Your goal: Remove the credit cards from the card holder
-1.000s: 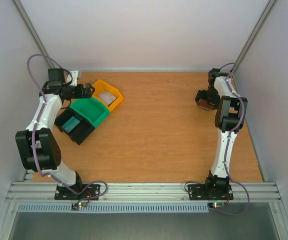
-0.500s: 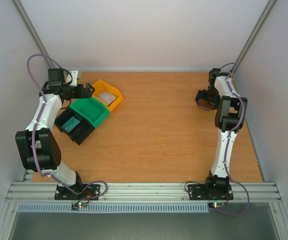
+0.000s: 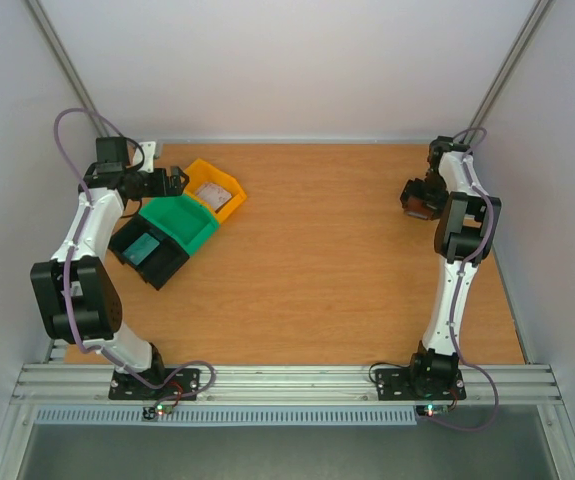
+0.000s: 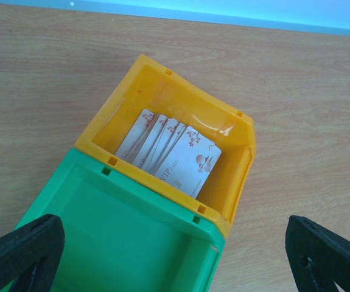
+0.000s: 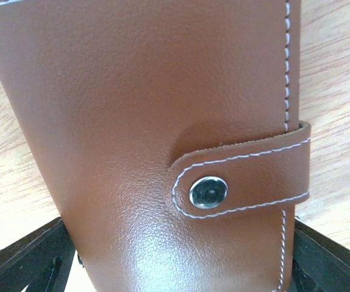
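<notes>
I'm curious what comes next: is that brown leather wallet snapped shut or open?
Shut. The brown leather card holder shows only its outside; its stitched snap tab wraps round the edge, flat against the cover.

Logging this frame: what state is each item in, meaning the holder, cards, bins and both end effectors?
card holder, folded shut, snap tab fastened.
credit cards, fanned and overlapping, lying flat.
yellow bin, holding the credit cards.
green bin, nothing in the part visible.
left end effector, open, above the bins, holding nothing.
right end effector, fingers on either side of the card holder; grip unclear.
</notes>
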Controlling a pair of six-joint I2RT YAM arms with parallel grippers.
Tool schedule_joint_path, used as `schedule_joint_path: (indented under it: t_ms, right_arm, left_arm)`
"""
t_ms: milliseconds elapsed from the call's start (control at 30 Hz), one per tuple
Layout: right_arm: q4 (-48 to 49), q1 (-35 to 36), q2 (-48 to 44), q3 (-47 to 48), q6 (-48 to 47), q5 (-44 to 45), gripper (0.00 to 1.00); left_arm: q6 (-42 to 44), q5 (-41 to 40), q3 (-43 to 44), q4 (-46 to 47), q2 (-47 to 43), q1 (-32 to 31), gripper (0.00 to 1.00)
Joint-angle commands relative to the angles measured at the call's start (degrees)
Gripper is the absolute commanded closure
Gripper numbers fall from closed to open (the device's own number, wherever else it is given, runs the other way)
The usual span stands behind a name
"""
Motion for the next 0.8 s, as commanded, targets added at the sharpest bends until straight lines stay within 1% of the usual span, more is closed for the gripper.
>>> schedule_joint_path:
  t_ms: [0,67,133,267,533,700,767]
  right_arm:
    - [-1.39,1.05,3.15,1.16,-2.00,-0.34,0.12]
    - [-2.33,1.35,3.71,1.72,-2.45,1.25,0.17]
    - [-3.03,1.53,4.04,1.80,-2.80,3.15,0.25]
    - [-3.36,2.31,3.07,0.65,-3.75,6.23,0.33]
    - [0.34,5.47,-4.57,-4.45,-5.90,4.95,0.38]
    - [4.69,8.42,-12.60,-10.83,-5.76,1.18,0.41]
    - [6.57,10.44,-15.49,-14.03,-5.52,0.73,0.42]
  left_arm:
    - [0.05,0.31,0.48,1.07,-1.50,-0.21,0.01]
    - [0.07,0.50,0.42,1.12,-1.50,-0.17,0.01]
    - [0.07,0.94,0.28,1.12,-1.56,-0.17,0.01]
    - [0.00,1.70,0.23,1.31,-1.70,-0.18,0.01]
    - [-0.28,2.78,0.20,1.25,-1.87,-0.17,0.01]
    - [-0.66,5.25,0.31,0.88,-1.97,-0.18,0.01]
    - [-1.17,7.71,0.56,0.36,-1.96,-0.34,0.01]
